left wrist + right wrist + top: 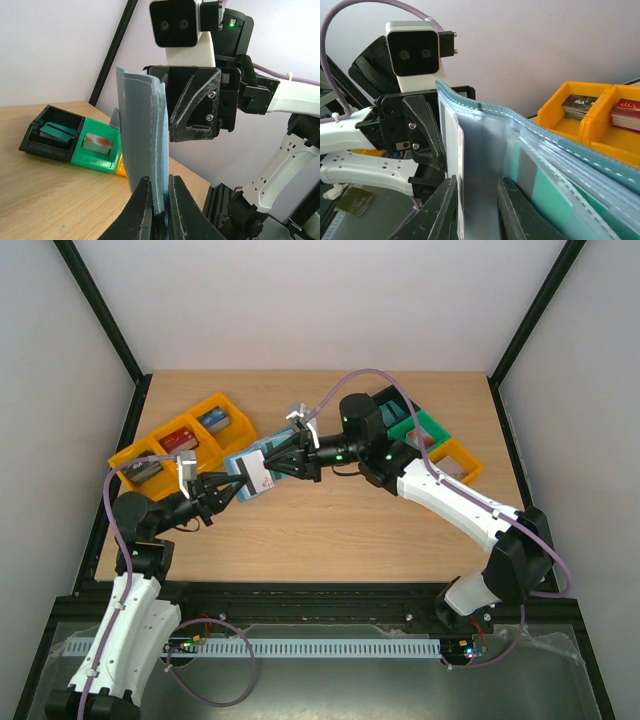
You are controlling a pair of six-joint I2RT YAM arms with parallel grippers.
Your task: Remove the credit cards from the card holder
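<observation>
The card holder [240, 464] is clamped in the left gripper [159, 200] jaws; the right gripper [268, 465] jaws are partly open and closing; a credit card [545, 202] must be pulled out.

walls [330, 300] pale lilac | table [330, 530] light wood | frame posts [103, 310] blk

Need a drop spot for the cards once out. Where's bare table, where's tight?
Bare: the broad stretch of table in front, between the arms and near edge; also the back middle, between the orange trays and the green tray. Crowded: left of centre, where left gripper and right gripper meet at the card holder, plus both tray corners.
</observation>
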